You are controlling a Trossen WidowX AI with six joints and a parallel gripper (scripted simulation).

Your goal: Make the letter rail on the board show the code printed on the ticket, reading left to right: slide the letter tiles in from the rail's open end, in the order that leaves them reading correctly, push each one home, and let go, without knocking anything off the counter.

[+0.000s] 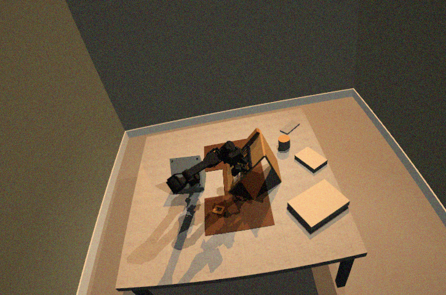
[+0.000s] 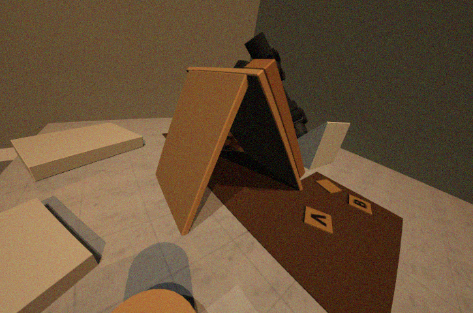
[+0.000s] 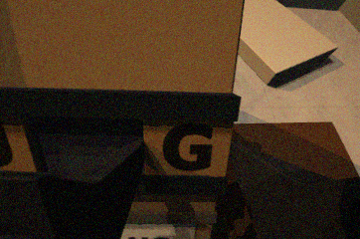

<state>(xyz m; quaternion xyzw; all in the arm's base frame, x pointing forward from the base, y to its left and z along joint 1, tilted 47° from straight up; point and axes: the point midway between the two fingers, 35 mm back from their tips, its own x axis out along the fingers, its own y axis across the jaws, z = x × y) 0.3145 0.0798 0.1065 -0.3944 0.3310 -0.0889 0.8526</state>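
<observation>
The board [image 1: 270, 156] [image 2: 199, 129] [image 3: 123, 45] stands tilted like a tent. My gripper [image 3: 188, 151] is shut on the G tile [image 3: 205, 146], which sits upright under the dark rail lip [image 3: 113, 104], near the rail's right end. A dark finger lies left of the G tile. Further left in the rail is another tile [image 3: 19, 146], its letter cut off at the frame edge. The ticket [image 3: 150, 231] shows only partly, its code mostly out of frame. The exterior view has the fingers hidden behind the board. A tile [image 1: 218, 209] lies on the mat.
The brown mat [image 1: 244, 222] [image 2: 281, 250] also bears an A-like tile [image 2: 318, 219], a B-like tile [image 2: 359, 204] and a tile with no readable letter [image 2: 328, 185]. Behind the board are an orange-topped cylinder [image 1: 283, 141] [image 2: 155, 302], a thin slab [image 1: 290, 127] and two pale blocks [image 1: 310, 159] [image 1: 318, 203].
</observation>
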